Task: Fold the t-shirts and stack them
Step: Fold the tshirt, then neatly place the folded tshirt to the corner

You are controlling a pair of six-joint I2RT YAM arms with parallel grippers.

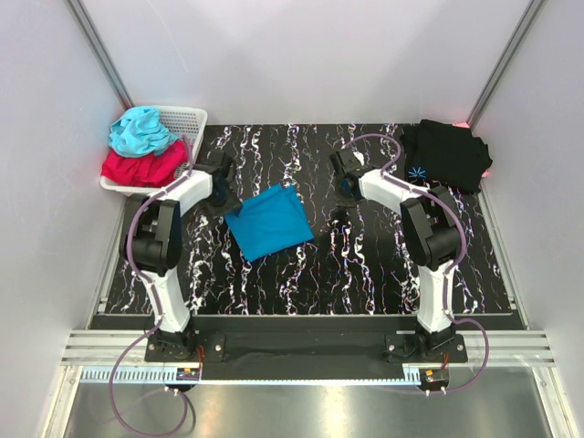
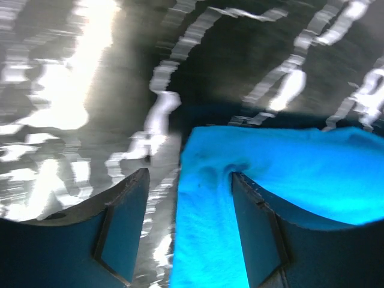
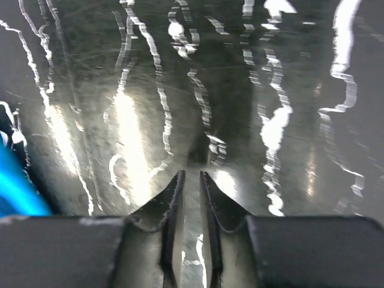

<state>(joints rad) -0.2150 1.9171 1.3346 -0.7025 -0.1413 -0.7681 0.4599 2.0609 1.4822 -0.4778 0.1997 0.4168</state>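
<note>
Blue tee (image 1: pixel 269 222) folded mid-table, black tee (image 1: pixel 447 153) at far right corner. Our left gripper (image 2: pixel 189 231) is spread over the blue edge; right gripper (image 3: pixel 192 198) nearly closed, empty. Next, probably: pinch and stack.

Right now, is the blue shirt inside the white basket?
No, the blue shirt lies folded on the table between the arms, while the white basket holds teal and red clothes.

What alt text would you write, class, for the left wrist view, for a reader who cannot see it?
The left gripper, jaws open, straddles the edge of a folded blue t-shirt lying on a glossy black table veined with white. One finger is over bare table; the other is over the cloth.
</note>
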